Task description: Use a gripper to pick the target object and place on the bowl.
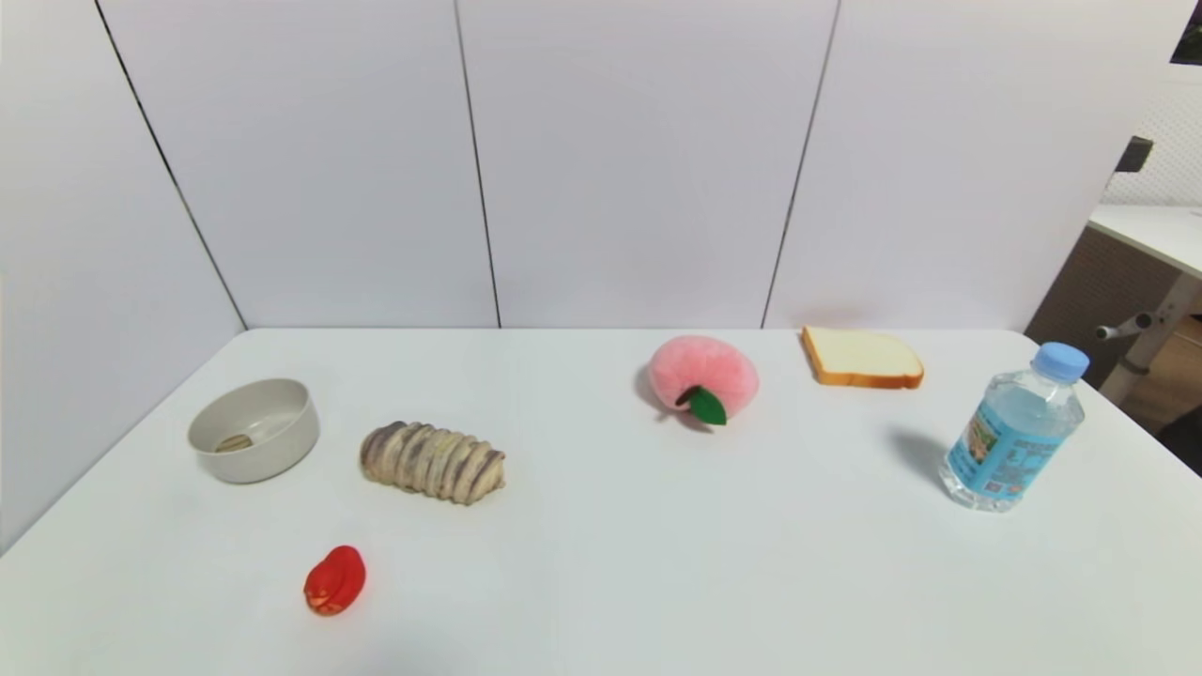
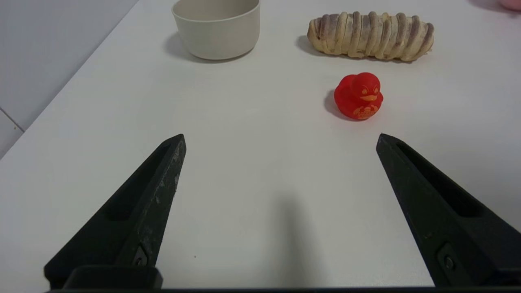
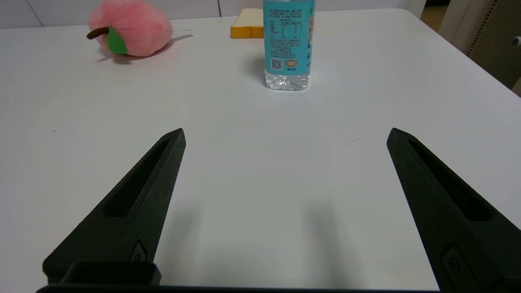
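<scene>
1. A small round beige-grey bowl (image 1: 254,429) with straight plain sides stands at the left of the white table (image 1: 601,563), and a tiny tan-brown ridged nugget (image 1: 234,442) lies inside it on the bottom.
2. A long bread roll striped tan and purple-brown (image 1: 433,461) lies just beside the bowl, toward the table's middle.
3. A small red rubber duck (image 1: 334,580) sits nearer the robot than the roll, apart from both roll and bowl.
4. The black left gripper (image 2: 281,140) hangs low over bare tabletop with its two tapered fingers (image 2: 154,191) spread wide and nothing between them; the duck, roll and bowl lie ahead of it.
5. The black right gripper (image 3: 285,136) hangs over bare tabletop on the other side, its fingers (image 3: 142,191) likewise held wide apart and empty.
6. A clear plastic water bottle with a blue cap and turquoise label (image 1: 1016,430) stands upright ahead of the right gripper.
7. A pink plush peach with a green leaf (image 1: 703,376) lies near the table's far middle, and a slice of white bread with a tan crust (image 1: 861,357) lies flat between peach and bottle, by the back edge.
</scene>
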{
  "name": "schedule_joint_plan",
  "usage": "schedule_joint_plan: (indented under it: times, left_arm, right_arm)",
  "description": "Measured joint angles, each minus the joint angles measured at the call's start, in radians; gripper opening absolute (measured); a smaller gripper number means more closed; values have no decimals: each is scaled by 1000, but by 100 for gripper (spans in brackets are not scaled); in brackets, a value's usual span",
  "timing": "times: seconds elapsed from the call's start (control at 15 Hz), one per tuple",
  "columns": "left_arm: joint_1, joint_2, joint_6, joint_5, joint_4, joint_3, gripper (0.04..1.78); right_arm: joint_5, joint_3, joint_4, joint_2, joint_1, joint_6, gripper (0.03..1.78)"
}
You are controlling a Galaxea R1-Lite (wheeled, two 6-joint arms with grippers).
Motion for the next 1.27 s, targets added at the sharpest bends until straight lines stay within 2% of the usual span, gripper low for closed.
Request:
schedule_joint_plan:
  times: [1.27]
  left_arm:
    - [1, -46, 0, 0, 1, 6, 169]
  right_arm:
    - [2, 2, -3, 0, 0, -1, 171]
